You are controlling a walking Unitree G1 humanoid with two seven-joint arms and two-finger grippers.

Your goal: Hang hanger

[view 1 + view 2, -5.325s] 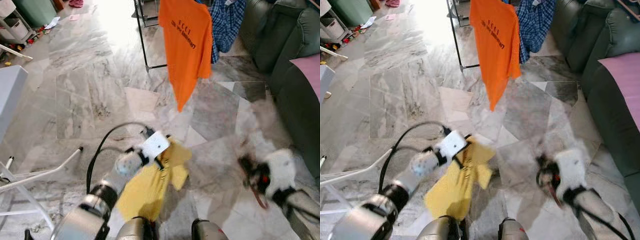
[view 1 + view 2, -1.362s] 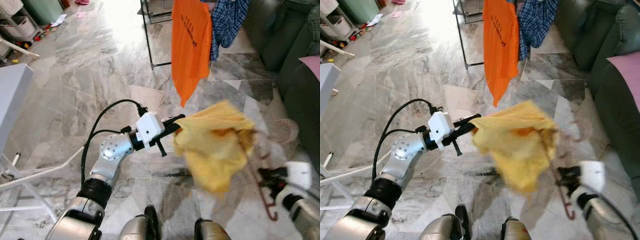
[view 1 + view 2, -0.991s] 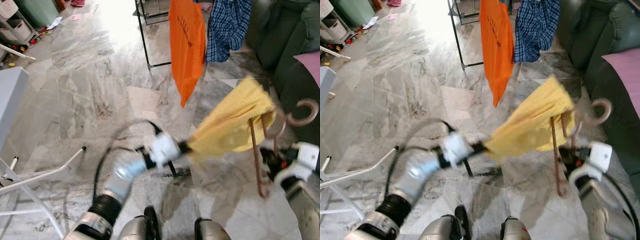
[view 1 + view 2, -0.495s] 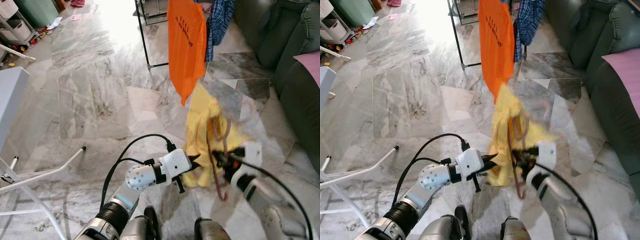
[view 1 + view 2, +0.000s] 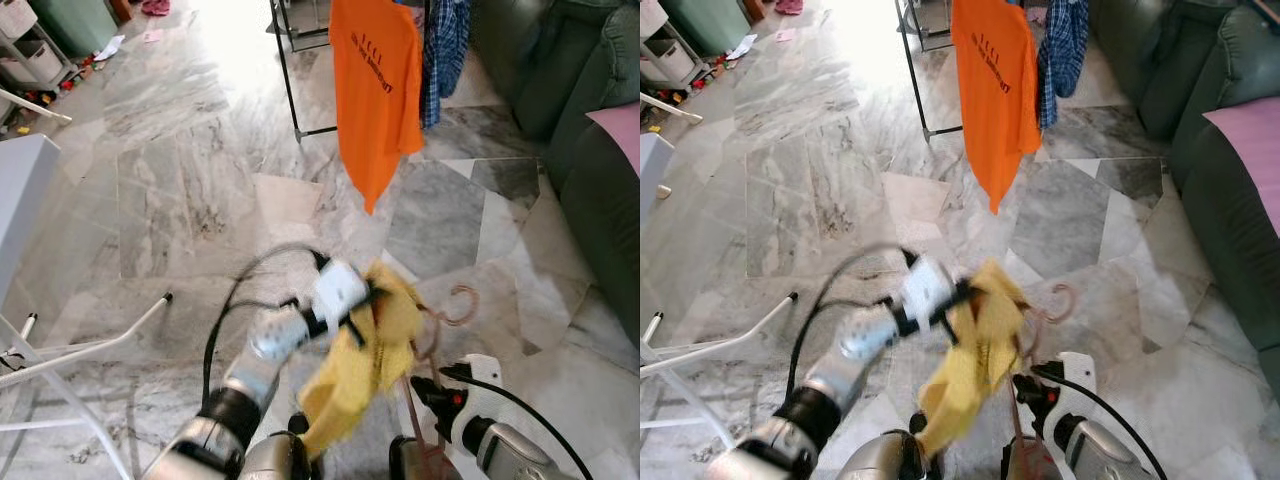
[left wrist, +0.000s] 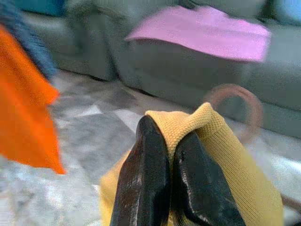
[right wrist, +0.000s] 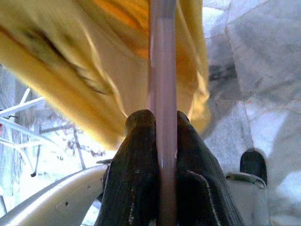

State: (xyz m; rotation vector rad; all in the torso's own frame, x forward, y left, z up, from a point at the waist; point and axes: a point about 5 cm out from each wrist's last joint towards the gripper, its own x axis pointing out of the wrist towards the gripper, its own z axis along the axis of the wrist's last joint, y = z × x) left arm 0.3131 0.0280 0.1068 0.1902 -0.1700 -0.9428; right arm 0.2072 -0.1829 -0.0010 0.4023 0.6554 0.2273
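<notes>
A yellow knit garment droops low in front of me over the marble floor. My left gripper is shut on its upper edge, and the left wrist view shows the black fingers pinching the knit cloth. A pinkish-brown hanger pokes its hook out to the right of the garment. My right gripper sits lower and closer to me. In the right wrist view its fingers are shut on the hanger's bar, with yellow cloth behind it.
An orange T-shirt and a plaid shirt hang on a black clothes rack ahead. A dark green sofa with a pink cloth lines the right side. White frame legs lie at the near left.
My right gripper has dropped down and toward me with the hanger. My left gripper has risen slightly, and the yellow garment now hangs lower between the two arms.
</notes>
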